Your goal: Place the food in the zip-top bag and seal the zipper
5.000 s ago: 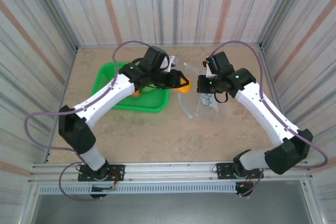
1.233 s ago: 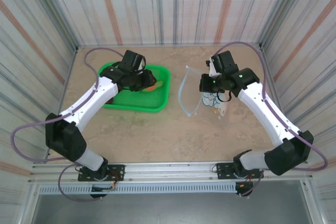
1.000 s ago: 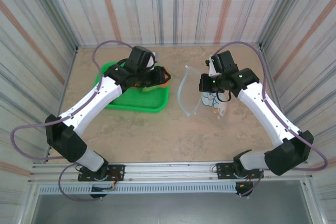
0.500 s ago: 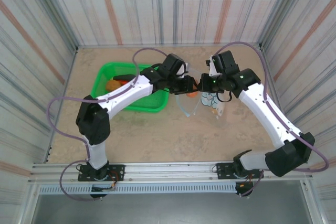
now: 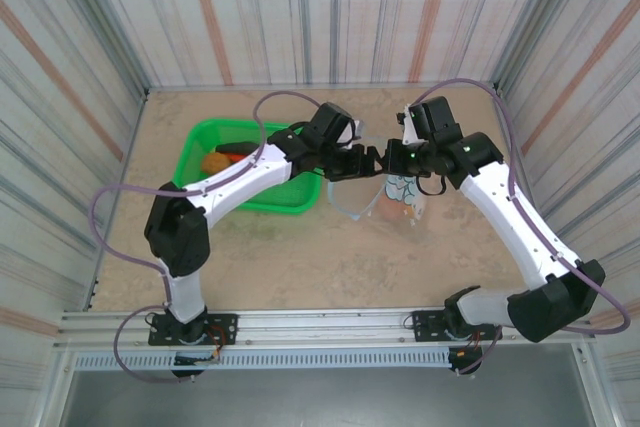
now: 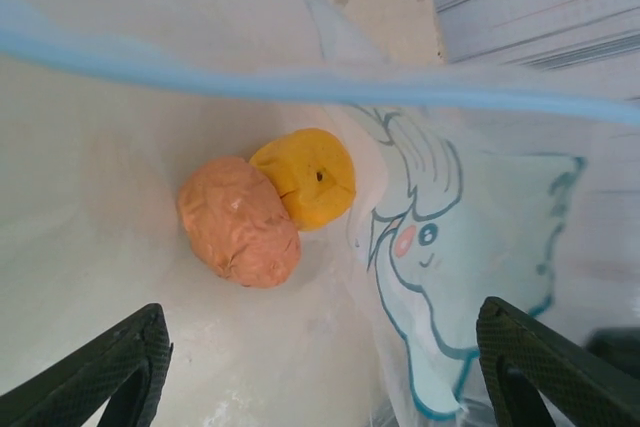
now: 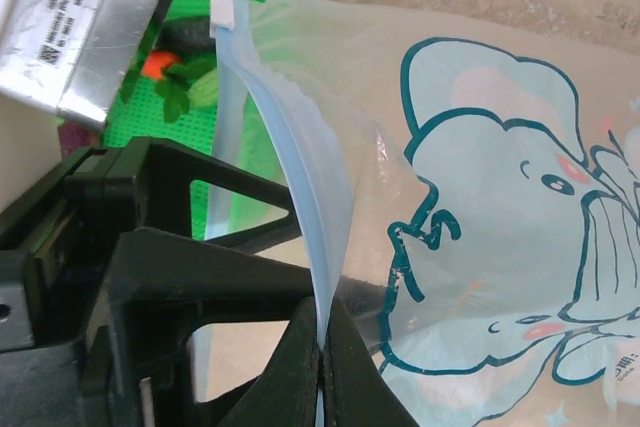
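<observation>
Zip-top bag (image 5: 398, 202) at left tool (image 5: 370, 161) (arm (image 5: 250, 172) outstretched)

zip-top bag (image 7: 480, 147): clear, glossy, crinkled plastic film
brownish round piece (image 6: 240, 222): matt, wrinkled skin
orange round piece (image 6: 305, 177): smooth, faint sheen
basket (image 5: 270, 207): green mesh plastic
table (image 5: 300, 257): matt, mottled beige

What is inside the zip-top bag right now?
Two round pieces lie touching in the bag: a brownish one and a yellow-orange one. Anything behind the elephant print is hidden.

basket (image 5: 265, 209) left of bag (image 5: 402, 195) | two food pieces (image 6: 240, 225) inside bag
</observation>
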`<state>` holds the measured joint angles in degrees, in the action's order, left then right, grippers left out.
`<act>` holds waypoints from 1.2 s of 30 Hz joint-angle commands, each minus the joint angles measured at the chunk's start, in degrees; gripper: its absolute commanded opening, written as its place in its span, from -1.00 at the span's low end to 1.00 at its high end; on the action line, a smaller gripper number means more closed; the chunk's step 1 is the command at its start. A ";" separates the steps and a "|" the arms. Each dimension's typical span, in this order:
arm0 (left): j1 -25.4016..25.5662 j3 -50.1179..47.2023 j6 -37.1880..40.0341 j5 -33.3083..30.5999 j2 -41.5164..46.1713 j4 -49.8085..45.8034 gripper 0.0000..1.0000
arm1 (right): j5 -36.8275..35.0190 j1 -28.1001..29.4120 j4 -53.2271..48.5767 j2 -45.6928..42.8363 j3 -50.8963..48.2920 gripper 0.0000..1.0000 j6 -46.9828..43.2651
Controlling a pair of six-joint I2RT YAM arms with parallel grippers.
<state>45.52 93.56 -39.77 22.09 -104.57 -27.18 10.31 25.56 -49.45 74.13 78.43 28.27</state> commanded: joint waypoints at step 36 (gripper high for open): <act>-37.20 -21.03 -40.63 -36.55 18.29 -13.76 0.78 | -3.49 0.62 1.95 1.34 -1.68 -1.00 0.61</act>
<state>8.08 71.02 -75.00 -11.22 -83.92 -40.38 7.84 25.80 -47.48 74.81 76.79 28.29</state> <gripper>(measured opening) 0.894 0.052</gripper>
